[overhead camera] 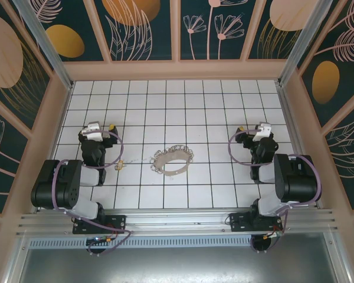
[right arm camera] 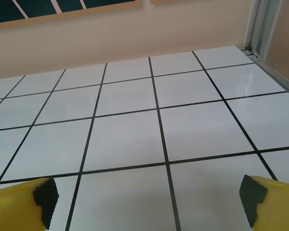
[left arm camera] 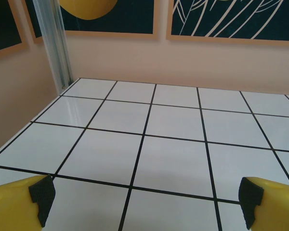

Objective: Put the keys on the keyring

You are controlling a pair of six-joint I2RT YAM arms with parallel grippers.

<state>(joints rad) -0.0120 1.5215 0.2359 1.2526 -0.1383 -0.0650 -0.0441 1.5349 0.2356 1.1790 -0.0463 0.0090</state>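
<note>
With left gripper (left arm camera: 147, 198) and right gripper (right arm camera: 149, 199) both spread wide and empty, the key (overhead camera: 120, 165) — flat on the tiles (overhead camera: 165, 106) just left of the ring (overhead camera: 172, 160) — could skid from a pinch.

We see a table (overhead camera: 165, 100) tiled in glossy white squares with black grout lines. Along its far and side edges rise pale peach walls (overhead camera: 177, 71) carrying dark teal panels (overhead camera: 144, 23) painted with leaves and orange discs. Aluminium posts (overhead camera: 44, 38) stand at the table's far corners, and an aluminium rail (overhead camera: 177, 217) lines its near edge.
</note>
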